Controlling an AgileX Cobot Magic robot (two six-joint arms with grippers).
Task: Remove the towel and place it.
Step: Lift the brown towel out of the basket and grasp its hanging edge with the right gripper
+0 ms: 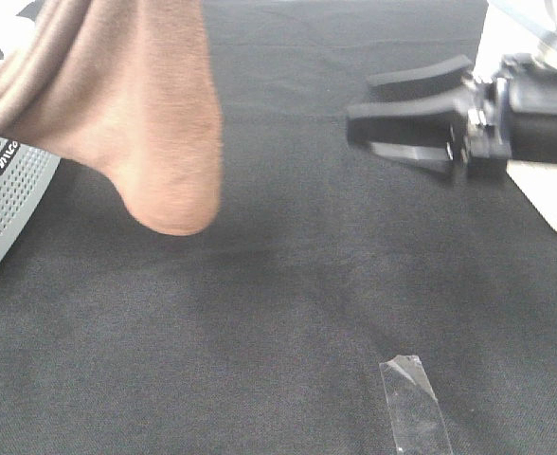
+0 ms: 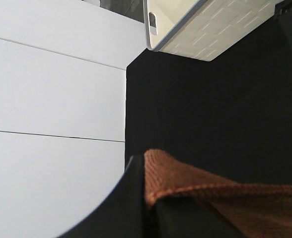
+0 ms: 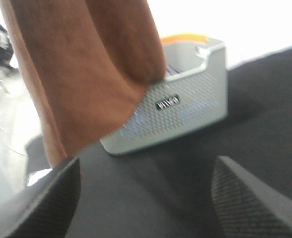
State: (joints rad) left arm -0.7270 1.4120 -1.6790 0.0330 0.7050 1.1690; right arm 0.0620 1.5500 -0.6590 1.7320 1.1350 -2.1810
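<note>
The brown towel [image 1: 136, 104] hangs in the air at the upper left of the exterior view. Its rounded lower end dangles above the black cloth, and its top runs out of frame. In the left wrist view my left gripper [image 2: 145, 201] is shut on a fold of the towel [image 2: 205, 191]. My right gripper [image 1: 362, 109] hovers at the right with its jaws open and empty, pointing left toward the towel and well apart from it. The right wrist view shows the towel [image 3: 86, 69] ahead of the open right gripper [image 3: 146, 198].
A white perforated basket [image 1: 8, 194] stands at the left edge, partly behind the towel, and shows as the basket [image 3: 185, 109] in the right wrist view. A cream-white container [image 1: 555, 204] sits at the right edge. A strip of clear tape [image 1: 413, 403] lies on the black tablecloth [image 1: 288, 284].
</note>
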